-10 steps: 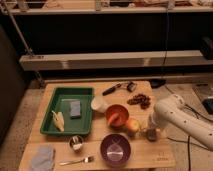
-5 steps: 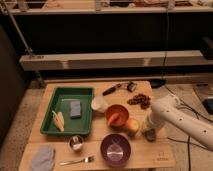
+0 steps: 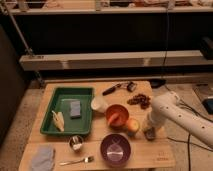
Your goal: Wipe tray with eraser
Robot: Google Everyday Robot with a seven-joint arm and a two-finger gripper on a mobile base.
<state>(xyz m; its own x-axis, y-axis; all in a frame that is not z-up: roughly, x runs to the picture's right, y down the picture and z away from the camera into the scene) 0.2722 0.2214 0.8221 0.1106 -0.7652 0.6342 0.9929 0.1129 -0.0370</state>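
1. The gripper (image 3: 150,132) is down at the wooden worktop (image 3: 160,152) near its right edge, just right of an orange fruit (image 3: 132,125). Whether it is spread or pressed together cannot be told.
2. The white arm (image 3: 176,114) reaches in from the right, over the right edge.
3. The green tray (image 3: 49,109) sits on the left half of the worktop, well apart from the gripper.
4. The grey eraser (image 3: 75,108) lies flat inside the tray, near its middle.
5. A pale yellow item (image 3: 58,120) lies in the tray to the left of the eraser, toward the near rim.
6. A white cup (image 3: 98,104) stands just beside the tray's right rim, and an orange bowl (image 3: 117,115) stands between the cup and the fruit.
7. A purple bowl (image 3: 115,149) sits at the front edge, with a small metal cup (image 3: 76,143), a fork (image 3: 77,161) and a grey cloth (image 3: 42,157) to its left.
8. A black-handled tool (image 3: 111,89) and a dark brown cluster (image 3: 140,101) lie toward the back right corner.
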